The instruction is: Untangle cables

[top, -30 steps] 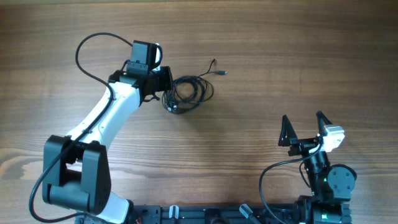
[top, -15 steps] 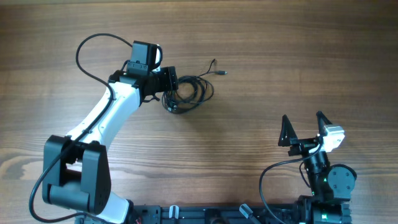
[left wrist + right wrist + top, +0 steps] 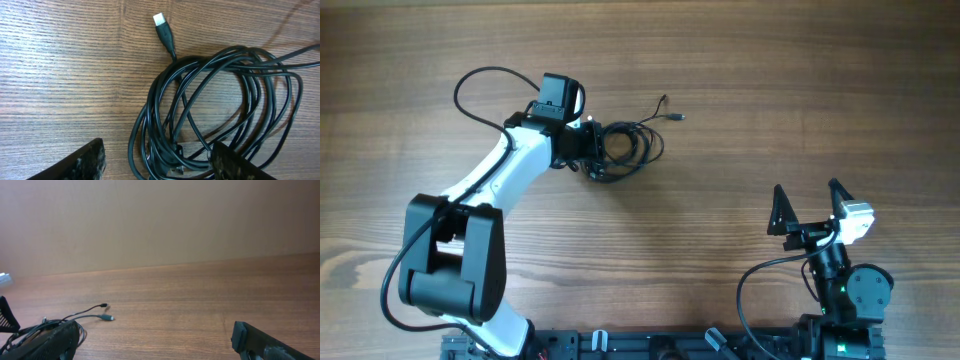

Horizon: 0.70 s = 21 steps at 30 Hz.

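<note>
Flat brown wooden tabletop (image 3: 800, 60) with fine grain running left to right, paler and darker streaks alternating across the surface. Lying directly on it, left of centre and toward the far side, a loose coil of thin black flexible cables (image 3: 628, 150): several overlapping loops wound together, flat against the wood. Trailing from the coil toward the right, two free ends set slightly apart, one tipped with a small dark plug (image 3: 665, 100), the other with a small grey connector (image 3: 678, 117). Seen close up, a straight black plug with a silver metal tip (image 3: 159, 20), resting on the grain just outside the loops and pointing away from them.
</note>
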Each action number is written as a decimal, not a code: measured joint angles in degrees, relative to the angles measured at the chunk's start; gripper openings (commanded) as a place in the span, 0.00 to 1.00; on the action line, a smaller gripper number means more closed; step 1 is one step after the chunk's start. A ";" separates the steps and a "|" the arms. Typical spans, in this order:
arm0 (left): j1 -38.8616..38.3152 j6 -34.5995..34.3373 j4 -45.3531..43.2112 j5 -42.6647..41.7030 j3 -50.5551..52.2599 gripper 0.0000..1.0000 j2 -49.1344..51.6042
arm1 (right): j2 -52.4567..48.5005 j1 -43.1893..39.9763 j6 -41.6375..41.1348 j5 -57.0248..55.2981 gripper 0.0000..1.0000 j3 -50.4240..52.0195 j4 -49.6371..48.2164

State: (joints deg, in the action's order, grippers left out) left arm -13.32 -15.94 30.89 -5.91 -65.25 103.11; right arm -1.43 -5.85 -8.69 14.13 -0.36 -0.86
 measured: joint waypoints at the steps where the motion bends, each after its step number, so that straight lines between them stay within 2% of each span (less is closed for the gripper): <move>1: 0.00 0.00 0.00 0.00 0.00 0.71 0.20 | 0.00 0.02 0.02 0.02 1.00 0.00 0.00; 4: 0.00 -0.02 -0.02 0.00 0.00 0.66 0.37 | 0.00 0.02 0.02 0.00 1.00 0.00 0.00; 8: 0.00 -0.17 0.48 0.00 0.00 0.28 0.39 | 0.00 0.00 0.00 0.02 1.00 0.00 0.00; 10: -0.02 -0.09 1.05 0.02 0.00 0.04 0.42 | 0.00 0.00 0.02 0.02 1.00 0.00 0.00; 15: -0.02 0.00 1.05 0.00 0.72 0.04 0.42 | 0.00 0.02 0.02 0.00 1.00 0.00 0.00; 17: -0.02 0.00 0.44 0.00 1.16 0.17 0.42 | 0.00 0.02 0.02 0.02 1.00 0.00 0.00; 20: -0.02 0.00 -1.66 0.00 0.98 0.29 0.39 | 0.00 0.00 0.02 0.02 0.99 0.00 0.00; 21: -0.02 -0.11 -2.03 -0.02 0.46 0.40 0.39 | 0.00 0.02 0.00 0.00 1.00 0.00 0.00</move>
State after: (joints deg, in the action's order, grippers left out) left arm -13.34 -16.05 28.86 -5.93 -64.79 103.50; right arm -1.43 -5.82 -8.69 14.13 -0.36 -0.86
